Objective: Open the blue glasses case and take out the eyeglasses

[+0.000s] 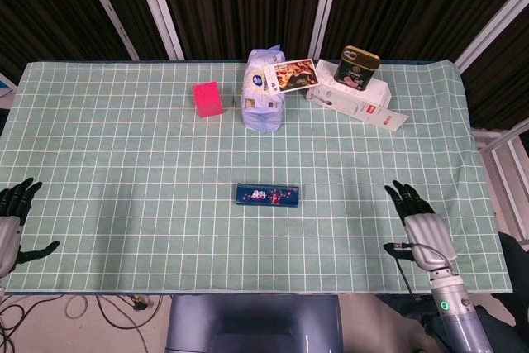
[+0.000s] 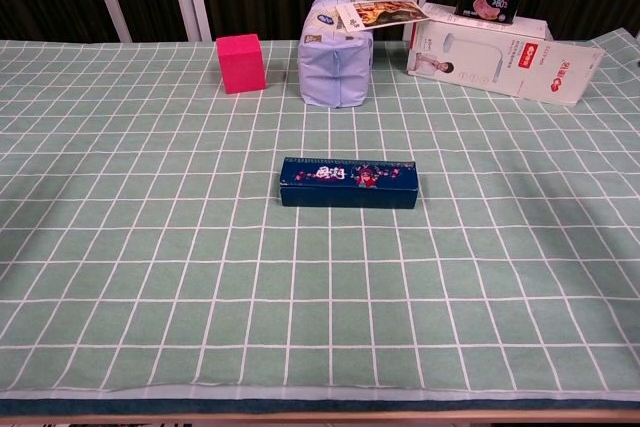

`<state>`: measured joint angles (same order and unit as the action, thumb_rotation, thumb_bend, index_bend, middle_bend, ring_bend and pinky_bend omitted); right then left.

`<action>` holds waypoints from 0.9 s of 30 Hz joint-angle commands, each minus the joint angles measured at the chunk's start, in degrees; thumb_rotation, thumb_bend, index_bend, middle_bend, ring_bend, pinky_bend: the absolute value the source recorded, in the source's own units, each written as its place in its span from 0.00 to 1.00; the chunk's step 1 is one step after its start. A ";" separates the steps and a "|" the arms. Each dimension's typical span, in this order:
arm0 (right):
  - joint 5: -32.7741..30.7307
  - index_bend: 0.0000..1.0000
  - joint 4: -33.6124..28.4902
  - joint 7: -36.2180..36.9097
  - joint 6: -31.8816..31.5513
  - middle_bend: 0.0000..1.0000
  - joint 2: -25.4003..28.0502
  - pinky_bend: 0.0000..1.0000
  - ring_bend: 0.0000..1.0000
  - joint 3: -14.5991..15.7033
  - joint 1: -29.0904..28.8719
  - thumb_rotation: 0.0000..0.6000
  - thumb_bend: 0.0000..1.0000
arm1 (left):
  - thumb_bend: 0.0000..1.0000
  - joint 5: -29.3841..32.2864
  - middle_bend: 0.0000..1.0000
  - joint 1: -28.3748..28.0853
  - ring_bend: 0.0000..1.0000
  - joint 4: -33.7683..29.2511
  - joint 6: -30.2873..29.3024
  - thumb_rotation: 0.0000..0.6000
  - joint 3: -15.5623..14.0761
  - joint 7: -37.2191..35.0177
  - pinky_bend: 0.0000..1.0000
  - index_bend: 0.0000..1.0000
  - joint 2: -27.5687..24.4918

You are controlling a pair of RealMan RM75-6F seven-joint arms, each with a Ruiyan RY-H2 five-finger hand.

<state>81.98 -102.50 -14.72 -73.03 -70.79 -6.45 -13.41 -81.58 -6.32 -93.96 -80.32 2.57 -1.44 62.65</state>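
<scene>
The blue glasses case (image 1: 267,195) lies closed and flat near the middle of the green checked tablecloth, its lid printed with flowers; the chest view shows the case (image 2: 348,182) lengthwise across the table. No eyeglasses are visible. My right hand (image 1: 420,223) hovers over the front right of the table, fingers spread and holding nothing, well to the right of the case. My left hand (image 1: 11,225) sits at the far left front edge, fingers apart and empty. Neither hand appears in the chest view.
At the back stand a pink cube (image 1: 208,98), a pale blue tissue pack (image 1: 263,102) with a card on it, and a white box (image 1: 357,95) topped by a dark tin (image 1: 356,67). The table's front edge (image 2: 320,402) is close.
</scene>
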 commanded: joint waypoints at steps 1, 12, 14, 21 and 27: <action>-5.14 0.00 -4.51 -6.45 5.86 0.00 -0.05 0.24 0.00 -2.72 -5.01 1.00 0.10 | 0.00 0.11 0.00 -0.05 0.00 -0.10 0.21 1.00 -0.02 -0.09 0.00 0.00 -0.06; -21.43 0.00 -6.55 -19.14 12.97 0.00 -7.94 0.24 0.00 -7.77 -16.18 1.00 0.15 | 0.00 0.85 0.00 -0.25 0.00 -0.52 1.14 1.00 0.11 -1.33 0.00 0.00 -0.87; -23.91 0.00 -6.10 -21.00 13.21 0.00 -9.29 0.24 0.00 -8.17 -17.80 1.00 0.15 | 0.00 1.01 0.00 -0.31 0.00 -0.60 1.29 1.00 0.17 -1.47 0.00 0.00 -0.97; -33.41 0.00 -3.88 -27.40 13.80 0.00 -14.40 0.24 0.00 -8.90 -24.33 1.00 0.15 | 0.00 1.31 0.00 -0.39 0.00 -0.77 1.66 1.00 0.21 -1.98 0.00 0.00 -1.18; -38.33 0.00 -0.82 -30.51 13.41 0.00 -17.95 0.24 0.00 -8.81 -28.75 1.00 0.15 | 0.00 1.77 0.00 -0.46 0.00 -0.99 2.09 1.00 0.25 -2.26 0.00 0.00 -1.32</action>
<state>44.59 -104.28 -44.36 -59.51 -87.84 -15.26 -41.16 -79.83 -6.78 -94.94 -78.24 2.82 -3.69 61.34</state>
